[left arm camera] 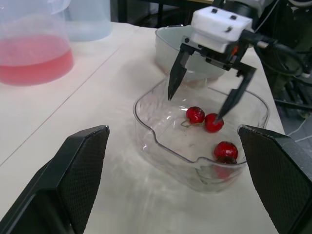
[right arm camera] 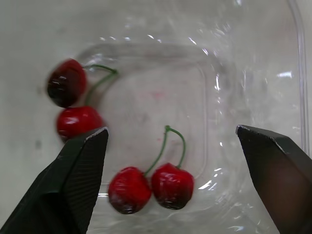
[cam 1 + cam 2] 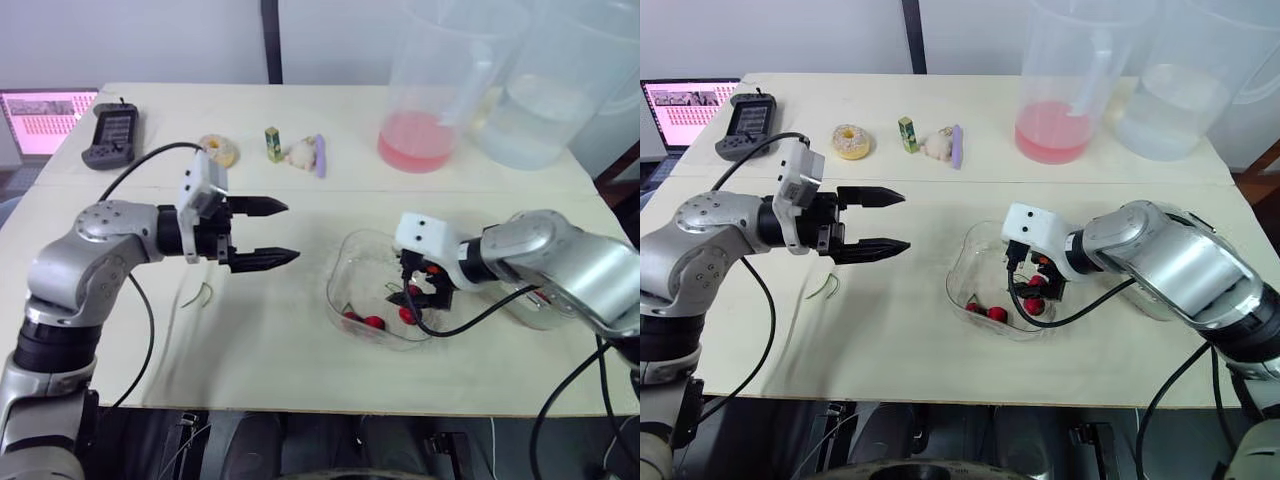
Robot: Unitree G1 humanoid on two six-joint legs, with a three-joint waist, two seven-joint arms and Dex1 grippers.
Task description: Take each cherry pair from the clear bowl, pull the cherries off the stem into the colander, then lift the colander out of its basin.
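Right gripper (image 1: 196,103) hangs inside the clear plastic bowl (image 3: 338,270) on the pale table (image 3: 300,370), jaws spread wide over 2 stemmed red cherry pairs (image 2: 165,185) to pick one, while left gripper (image 3: 287,232) hovers alongside, jaws released, ready to pull.

A pink-liquid jug (image 3: 420,120), donut (image 3: 218,150) and black controller (image 3: 110,138) sit on the table (image 3: 280,335).

My left arm (image 3: 95,240) bends in over the desk's (image 3: 280,350) left side. My left gripper (image 3: 290,232) hovers level, fingers spread wide, pointing right. My right arm (image 3: 560,255) reaches in from the right edge, right gripper (image 1: 196,106) aimed down, fingers parted.
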